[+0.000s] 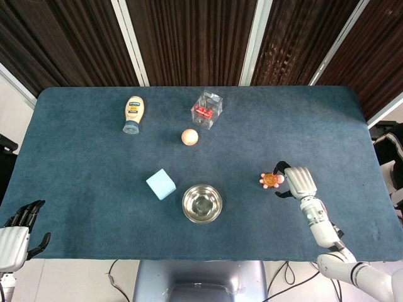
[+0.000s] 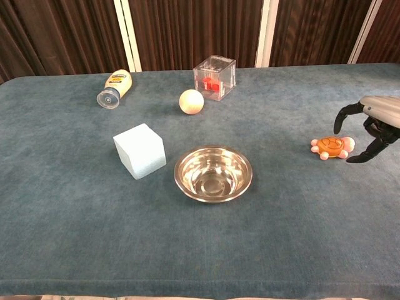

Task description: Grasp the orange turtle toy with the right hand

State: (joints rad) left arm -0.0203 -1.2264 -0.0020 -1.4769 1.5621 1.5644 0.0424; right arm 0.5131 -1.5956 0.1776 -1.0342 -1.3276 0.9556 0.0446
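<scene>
The orange turtle toy (image 1: 271, 180) (image 2: 331, 147) lies on the blue table right of the bowl. My right hand (image 1: 296, 182) (image 2: 370, 125) hovers just to its right, fingers spread and curved around the toy's far side without closing on it. One dark fingertip arches over the turtle's back and another reaches in beside its head. My left hand (image 1: 17, 233) hangs open off the table's near left corner, holding nothing; the chest view does not show it.
A steel bowl (image 1: 201, 203) (image 2: 213, 173) sits left of the turtle, with a pale blue cube (image 1: 161, 184) further left. Behind stand a cream ball (image 1: 189, 136), a clear box (image 1: 207, 109) with red pieces and a lying mayonnaise bottle (image 1: 133, 114).
</scene>
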